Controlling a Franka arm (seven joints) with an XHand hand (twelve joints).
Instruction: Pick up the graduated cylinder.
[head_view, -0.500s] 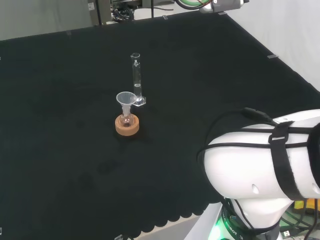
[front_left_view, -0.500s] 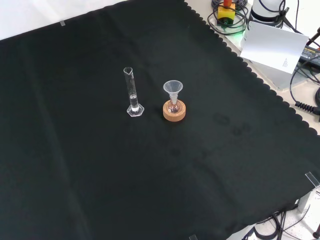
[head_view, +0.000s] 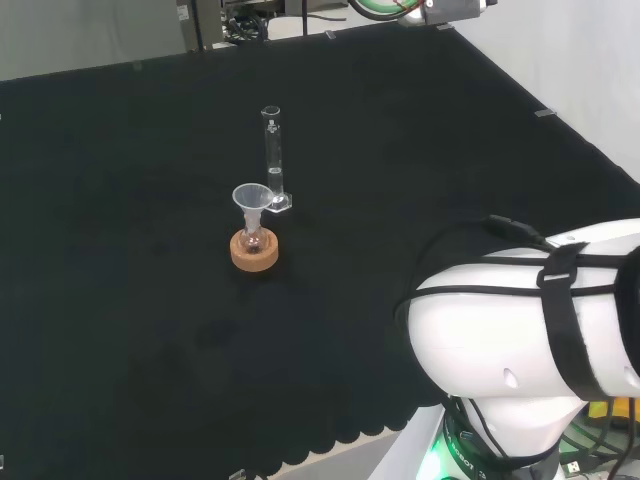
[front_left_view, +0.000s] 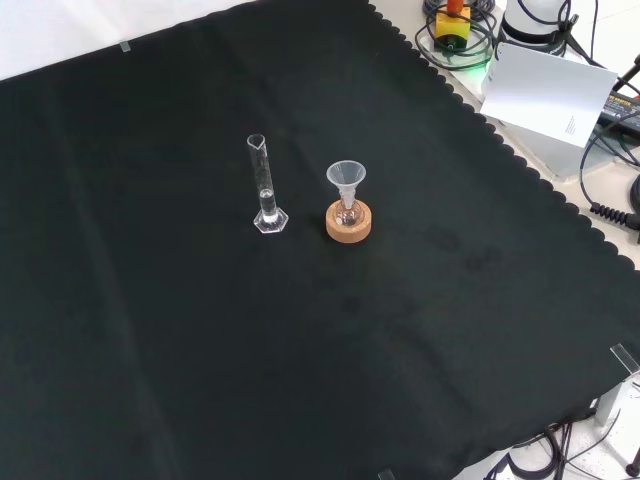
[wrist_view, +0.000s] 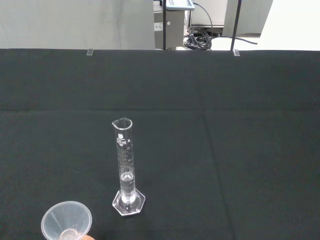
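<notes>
While graduated cylinder (front_left_view: 265, 187) stands upright, untouched, on cloth (front_left_view: 150, 330) just beside funnel (front_left_view: 346, 178) on cork ring (front_left_view: 349, 226), task unstarted; reach, grasp, lift remain. Hand state: cannot tell.

arm (head_view: 530, 330) | white link with black straps, low at head view's right

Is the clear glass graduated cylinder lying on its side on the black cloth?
No, the clear glass graduated cylinder stands upright on its base, apart from the clear plastic funnel beside it.
</notes>
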